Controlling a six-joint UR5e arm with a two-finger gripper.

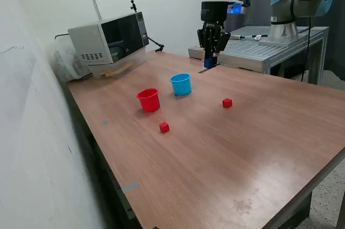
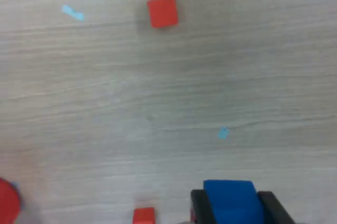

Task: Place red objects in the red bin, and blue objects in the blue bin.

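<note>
Robot gripper [image 1: 209, 63] clamped on a dark blue cube [image 2: 232, 202], raised above the table [image 1: 259, 148].
The light-blue cup [image 1: 181, 84] stands below and just beside the gripper; best to centre the cube over its rim before letting go.

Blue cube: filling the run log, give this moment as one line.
claw: shut on blue cube | raised off table | red cubes: on table | cups: unfilled
</note>
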